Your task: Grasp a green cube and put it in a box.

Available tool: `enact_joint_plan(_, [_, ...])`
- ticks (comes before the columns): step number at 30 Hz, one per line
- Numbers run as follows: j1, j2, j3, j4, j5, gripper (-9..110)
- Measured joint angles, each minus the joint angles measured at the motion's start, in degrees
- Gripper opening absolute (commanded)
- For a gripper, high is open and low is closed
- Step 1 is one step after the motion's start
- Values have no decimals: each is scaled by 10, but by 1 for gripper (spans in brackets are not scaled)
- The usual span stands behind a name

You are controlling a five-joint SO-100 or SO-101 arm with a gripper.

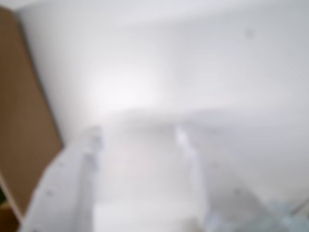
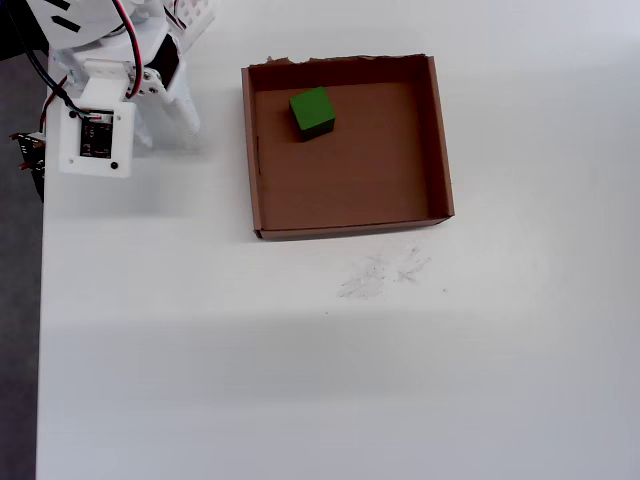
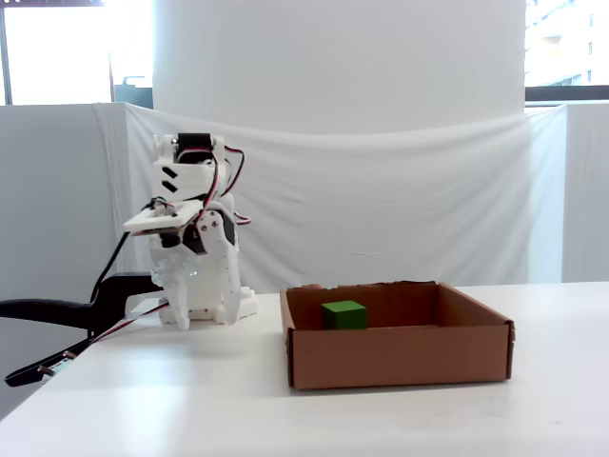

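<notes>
Green cube [image 2: 312,111] sat in box [image 2: 348,230]; looked light, rigid; grip flat sides. Tool [image 1: 137,137] spread, empty.

One green cube [image 2: 312,111], one box [image 2: 443,150], one white arm [image 3: 195,257]; the blurred wrist view seemingly adds nothing countable.

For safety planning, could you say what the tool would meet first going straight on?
Probably the bare white table: the tool faces it in the blurred wrist view, with nothing visible between.
</notes>
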State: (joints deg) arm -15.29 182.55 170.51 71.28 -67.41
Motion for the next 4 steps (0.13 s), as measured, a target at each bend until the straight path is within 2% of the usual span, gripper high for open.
enact_joint_plan(4, [0, 0, 0, 0, 1, 21])
